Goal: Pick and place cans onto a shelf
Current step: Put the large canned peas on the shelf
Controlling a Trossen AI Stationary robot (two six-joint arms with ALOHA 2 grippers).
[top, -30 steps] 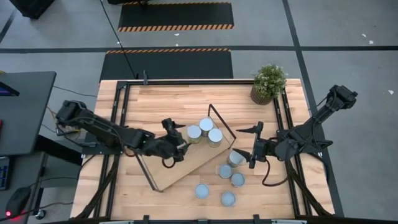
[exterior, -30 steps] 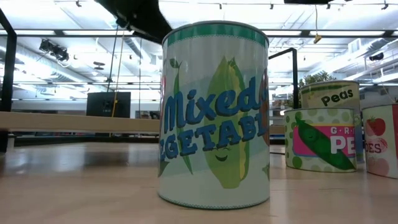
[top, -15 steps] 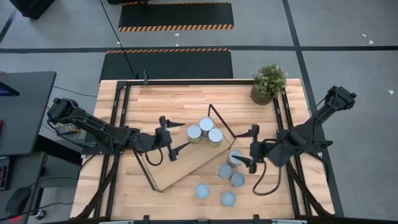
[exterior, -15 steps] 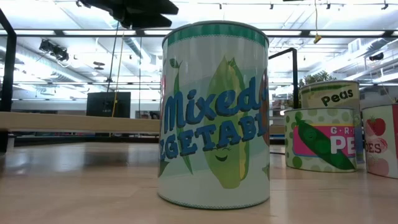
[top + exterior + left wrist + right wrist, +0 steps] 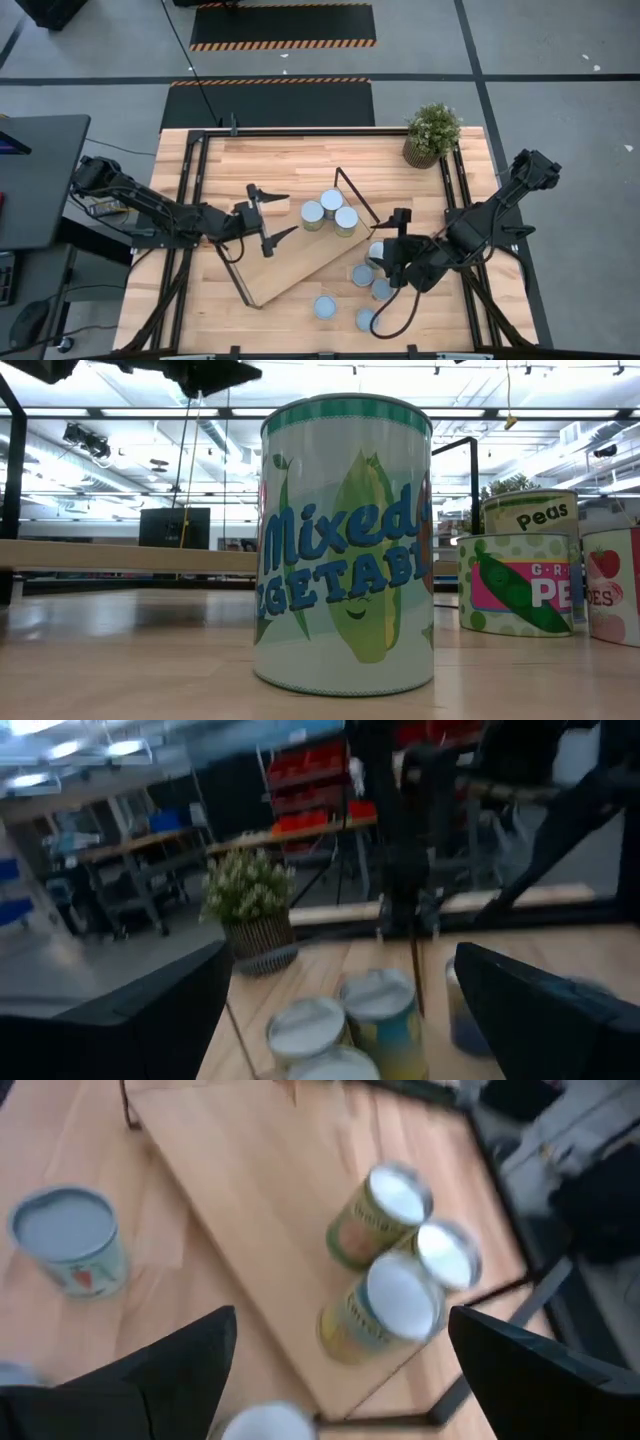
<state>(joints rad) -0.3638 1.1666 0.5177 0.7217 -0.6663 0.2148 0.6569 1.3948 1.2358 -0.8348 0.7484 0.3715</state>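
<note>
**Both arms reach inward, fingers spread, nothing held**

The left arm stretches high from the table's left edge, elbow bent, its wrist levelled over the shelf (image 5: 300,262). The left gripper (image 5: 272,214) has its two fingers splayed wide and empty, pointing toward three cans (image 5: 329,212) that stand clustered on the shelf just ahead of its fingertips. Beyond them, past the shelf's black end frame (image 5: 356,196), sits a potted plant (image 5: 432,133) at the table's far corner.

The right arm folds down from the right edge, forearm angled toward the table's middle. The right gripper (image 5: 392,246) is spread open and grasps nothing; it hangs over the loose cans on the tabletop (image 5: 368,299), which lie under and just beside its fingers, off the shelf's edge. From its wrist camera the shelf cans (image 5: 398,1285) show ahead between the dark fingers (image 5: 175,1365), with a carrot-labelled can (image 5: 68,1240) off to one side.
</note>
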